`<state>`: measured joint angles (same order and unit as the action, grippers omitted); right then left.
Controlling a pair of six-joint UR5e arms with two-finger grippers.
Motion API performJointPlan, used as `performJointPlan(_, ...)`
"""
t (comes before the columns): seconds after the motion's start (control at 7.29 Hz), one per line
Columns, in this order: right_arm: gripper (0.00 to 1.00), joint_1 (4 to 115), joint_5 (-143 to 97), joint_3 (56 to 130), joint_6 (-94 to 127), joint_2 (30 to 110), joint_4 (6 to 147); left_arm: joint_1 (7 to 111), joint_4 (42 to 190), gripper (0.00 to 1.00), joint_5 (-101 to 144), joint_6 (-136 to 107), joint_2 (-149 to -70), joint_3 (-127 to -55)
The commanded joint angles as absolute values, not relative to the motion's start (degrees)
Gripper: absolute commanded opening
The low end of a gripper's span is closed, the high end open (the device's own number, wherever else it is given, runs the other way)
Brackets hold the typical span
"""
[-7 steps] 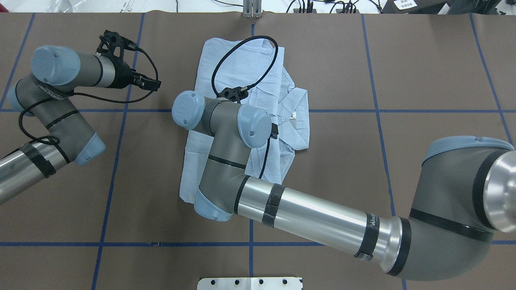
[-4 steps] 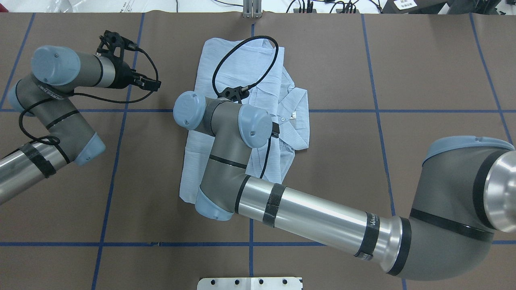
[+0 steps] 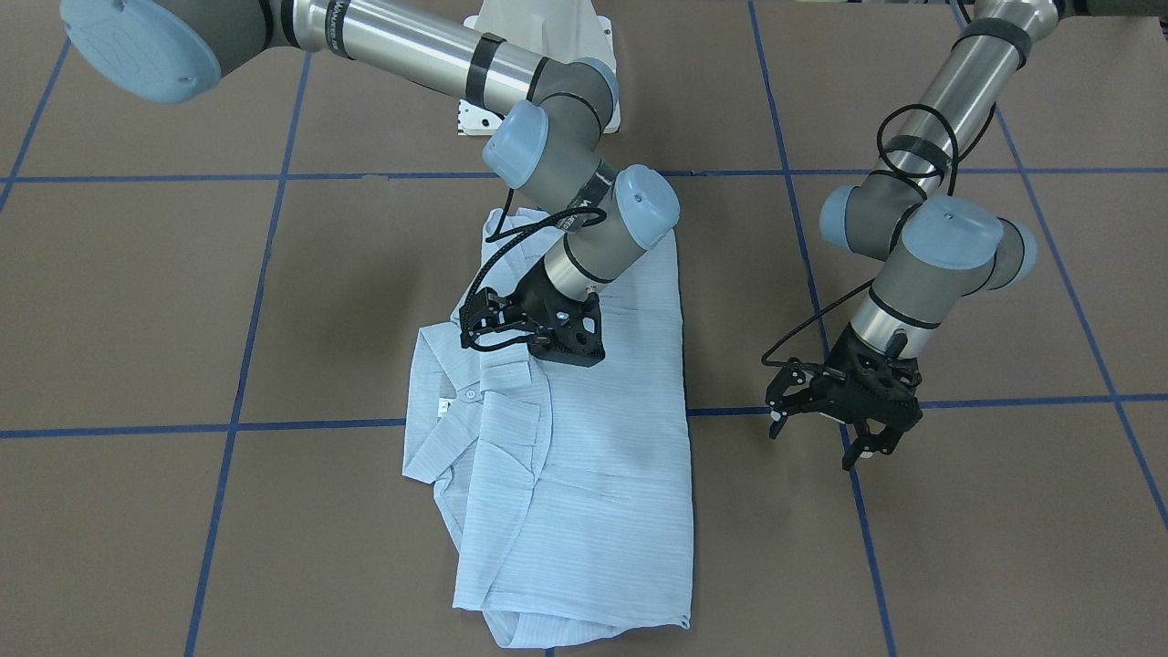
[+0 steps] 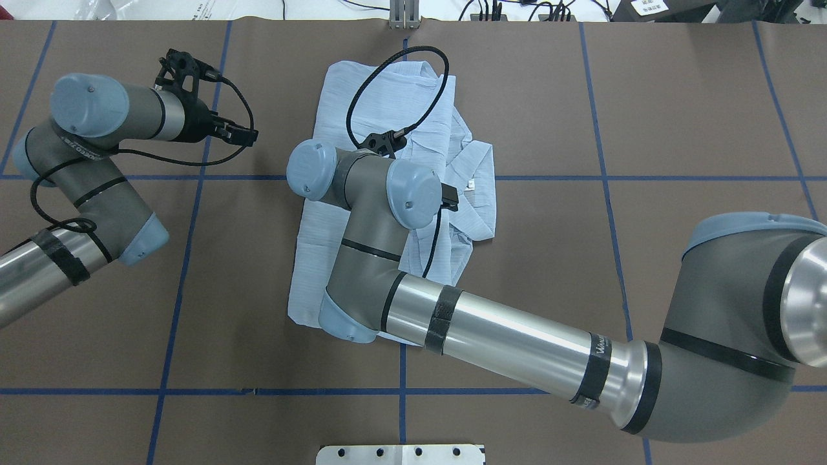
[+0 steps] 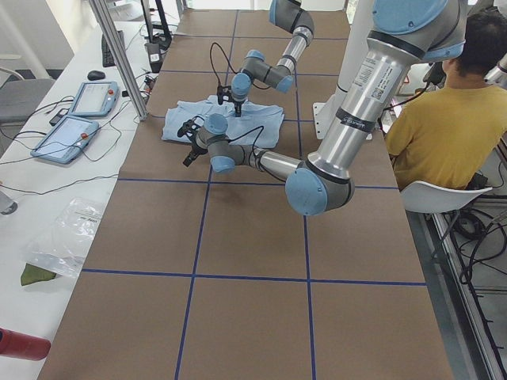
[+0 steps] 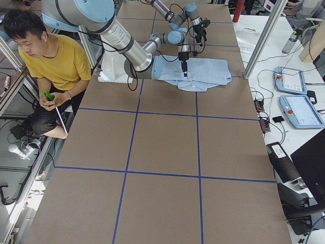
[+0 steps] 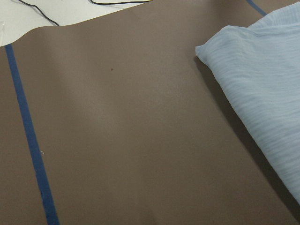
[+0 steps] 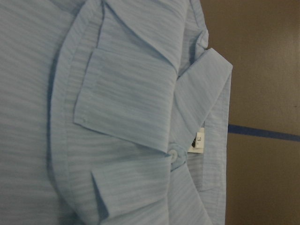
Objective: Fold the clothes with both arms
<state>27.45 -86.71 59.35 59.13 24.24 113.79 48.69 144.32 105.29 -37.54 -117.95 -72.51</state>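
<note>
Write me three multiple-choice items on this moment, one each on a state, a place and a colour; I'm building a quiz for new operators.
1. The thin light-blue striped button-up shirt is
A. hanging from both grippers
B. lying folded on the brown-covered table
C. spread out with both sleeves extended

2. The left arm's black two-finger gripper is
A. over the shirt's collar
B. above the white pedestal
C. over bare table beside the shirt

3. The tape lines gridding the table are
A. blue
B. red
C. yellow

Answers: 1 B, the front-facing view shows it as a compact folded rectangle on the surface. 2 C, its wrist camera sees brown table with only the shirt's edge at one side. 3 A, every view shows blue lines.
</note>
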Motion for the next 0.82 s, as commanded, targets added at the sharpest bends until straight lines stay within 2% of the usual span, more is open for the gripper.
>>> performJointPlan(0.0,1.00,28.5,-86.3,66.5,57.2,29.0,117.2,48.7,144.4,1.00,105.3,-37.8,-117.9,-72.5)
performJointPlan(0.14,1.00,28.5,-85.2,74.1,57.0,36.7,117.2,48.7,144.4,1.00,105.3,-37.7,-117.9,-72.5)
performJointPlan(0.41,1.00,30.9,-84.6,95.3,48.8,51.0,124.9,48.7,144.5,1.00,105.3,-37.9,-117.4,-72.6)
performJointPlan(0.55,1.00,32.4,-84.7,101.5,45.6,54.0,126.4,48.7,145.2,1.00,105.3,-38.0,-117.3,-72.5)
performJointPlan(0.69,1.00,32.9,-84.9,102.4,45.5,54.6,125.6,48.6,145.2,1.00,105.3,-37.9,-117.2,-72.6)
